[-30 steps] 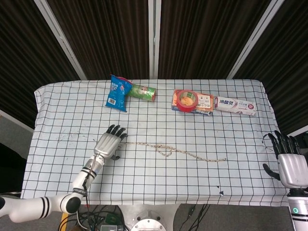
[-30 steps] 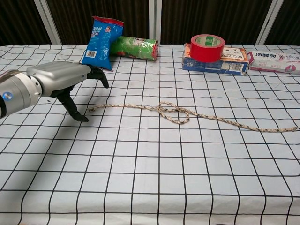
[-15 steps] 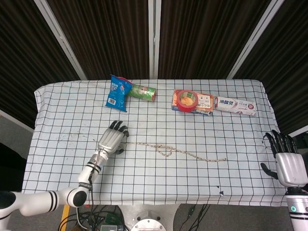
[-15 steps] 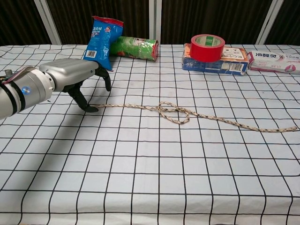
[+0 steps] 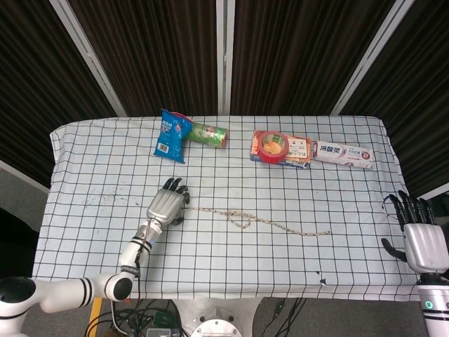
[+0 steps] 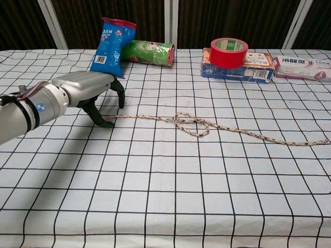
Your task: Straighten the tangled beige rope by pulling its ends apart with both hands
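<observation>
The left hand (image 6: 88,89) has crept forward along the table (image 5: 91,161) over the last second and now sits right at the left end of the beige rope (image 6: 207,127). Its fingers (image 6: 120,93) arch down over that end, thumb tip touching or almost touching the strand, not yet closed on it. That puts the first grasp within reach.

The rope lies across the middle of the table, a loose knot near its centre, its right end free. The right hand (image 5: 423,235), well apart from the rope at the table's right edge, has barely moved; its fingers are spread and hold nothing.

Beyond the rope sit a blue snack bag (image 6: 109,45), a green packet (image 6: 150,52), red tape (image 6: 228,51) on a box (image 6: 238,70) and a toothpaste carton (image 6: 304,67); their print is too small to read.
</observation>
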`<move>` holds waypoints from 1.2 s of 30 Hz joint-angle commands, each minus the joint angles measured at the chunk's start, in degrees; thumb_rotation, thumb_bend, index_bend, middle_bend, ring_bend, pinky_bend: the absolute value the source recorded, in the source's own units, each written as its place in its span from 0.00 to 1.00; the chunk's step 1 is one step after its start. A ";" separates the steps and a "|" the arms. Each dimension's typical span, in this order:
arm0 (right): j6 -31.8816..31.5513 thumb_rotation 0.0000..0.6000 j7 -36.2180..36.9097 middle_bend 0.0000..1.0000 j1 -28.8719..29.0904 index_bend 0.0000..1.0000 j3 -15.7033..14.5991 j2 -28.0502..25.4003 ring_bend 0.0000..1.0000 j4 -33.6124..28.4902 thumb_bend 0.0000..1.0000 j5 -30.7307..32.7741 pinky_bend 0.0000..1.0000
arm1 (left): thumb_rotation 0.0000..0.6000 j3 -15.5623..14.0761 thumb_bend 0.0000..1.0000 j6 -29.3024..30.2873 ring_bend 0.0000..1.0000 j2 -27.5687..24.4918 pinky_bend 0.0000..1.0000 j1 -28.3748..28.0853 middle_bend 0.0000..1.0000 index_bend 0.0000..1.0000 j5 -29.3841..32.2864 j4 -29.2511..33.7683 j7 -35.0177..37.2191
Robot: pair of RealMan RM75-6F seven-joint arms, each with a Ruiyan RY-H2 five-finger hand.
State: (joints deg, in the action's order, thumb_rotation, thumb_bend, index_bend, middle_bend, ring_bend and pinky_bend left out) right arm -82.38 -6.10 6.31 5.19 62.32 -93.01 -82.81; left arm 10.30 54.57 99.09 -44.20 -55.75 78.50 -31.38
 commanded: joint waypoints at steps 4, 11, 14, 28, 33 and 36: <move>0.01 1.00 0.35 0.00 -0.05 0.00 0.03 0.24 0.00 0.49 0.16 0.22 0.00 | 1.00 -0.37 0.23 -0.30 0.00 0.44 0.07 -0.27 0.21 0.45 1.21 -0.74 -0.47; 0.13 1.00 0.32 0.00 0.03 0.00 0.13 0.61 0.00 0.92 0.16 0.56 0.00 | 1.00 -0.69 0.26 -0.15 0.00 1.31 0.07 -0.30 0.21 0.45 2.12 -1.89 -0.53; 0.23 1.00 0.31 0.00 0.08 0.00 0.14 0.77 0.00 1.10 0.16 0.67 0.00 | 1.00 -0.54 0.27 0.11 0.00 1.50 0.07 -0.36 0.22 0.47 2.36 -2.02 -0.45; 0.62 1.00 -0.07 0.00 0.30 0.00 0.23 1.05 0.00 1.14 0.16 1.07 0.00 | 1.00 -0.52 0.31 0.29 0.00 1.88 0.07 -0.50 0.24 0.49 2.48 -2.69 0.16; 0.70 1.00 -0.18 0.00 0.36 0.00 0.30 1.03 0.00 1.11 0.16 1.25 0.00 | 1.00 -0.58 0.33 0.39 0.00 2.22 0.07 -0.55 0.25 0.50 2.50 -3.39 0.19; 0.85 1.00 0.03 0.00 0.41 0.00 0.38 1.20 0.00 1.33 0.16 1.50 0.00 | 1.00 -0.35 0.35 0.47 0.00 2.44 0.08 -0.58 0.26 0.52 2.90 -3.65 0.20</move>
State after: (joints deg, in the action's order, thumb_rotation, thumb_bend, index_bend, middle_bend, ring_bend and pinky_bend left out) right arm -81.54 -6.09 6.71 5.55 63.50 -91.69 -81.32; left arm 9.89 55.01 101.48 -44.77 -52.91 74.90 -31.18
